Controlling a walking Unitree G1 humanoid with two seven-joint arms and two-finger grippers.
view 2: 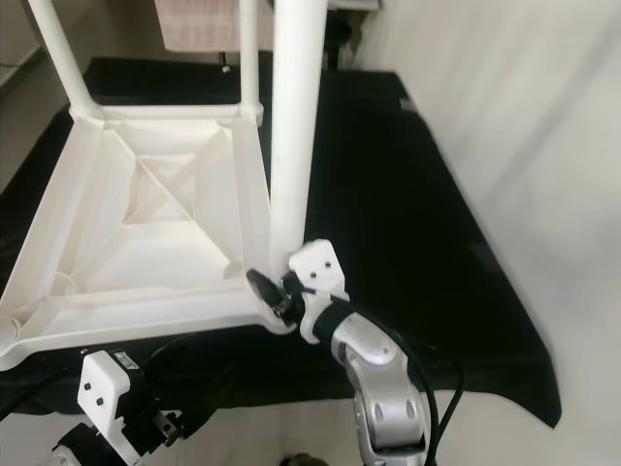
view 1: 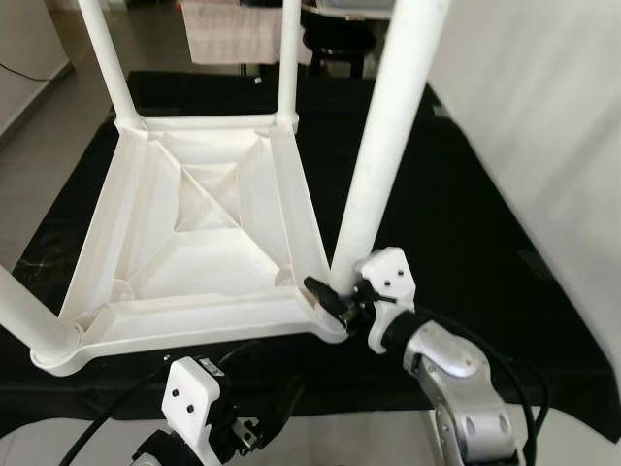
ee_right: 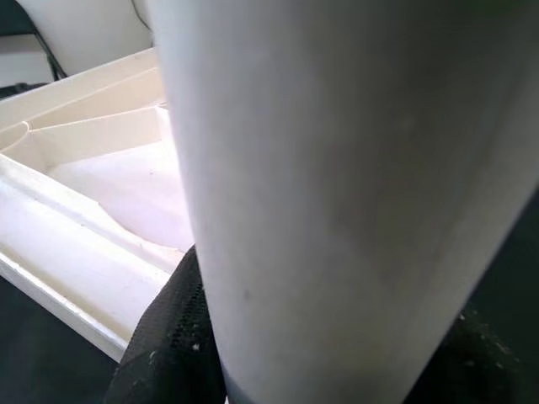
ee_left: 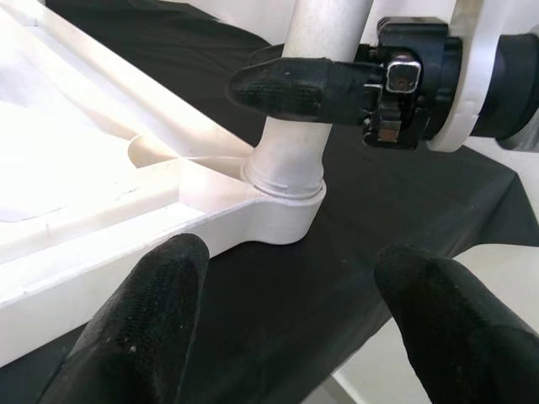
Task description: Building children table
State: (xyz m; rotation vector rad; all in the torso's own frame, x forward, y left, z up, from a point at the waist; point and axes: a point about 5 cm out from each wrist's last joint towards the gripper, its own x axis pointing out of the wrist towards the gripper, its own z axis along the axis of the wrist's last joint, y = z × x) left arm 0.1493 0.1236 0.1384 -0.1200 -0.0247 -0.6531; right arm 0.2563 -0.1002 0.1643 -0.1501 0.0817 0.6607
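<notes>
Nearest the robot, the left gripper (ee_left: 282, 324) hangs low at the front edge of the black cloth (view 1: 456, 223), its fingers (ee_left: 143, 328) spread wide and empty. Just beyond, the right gripper (view 1: 340, 296) clamps its fingers (ee_left: 290, 87) around the base of the near-right leg (view 1: 383, 146), where that leg stands in the corner socket (ee_left: 282, 202). The white tabletop (view 1: 209, 243) lies upside down on the cloth, ribbed underside showing. Three more legs rise from its other corners: near-left (view 1: 24, 320), far-left (view 1: 107, 58), far-right (view 1: 288, 58). A pale wall (view 1: 543, 126) runs along the right; grey floor (view 1: 49, 126) lies on the left.
</notes>
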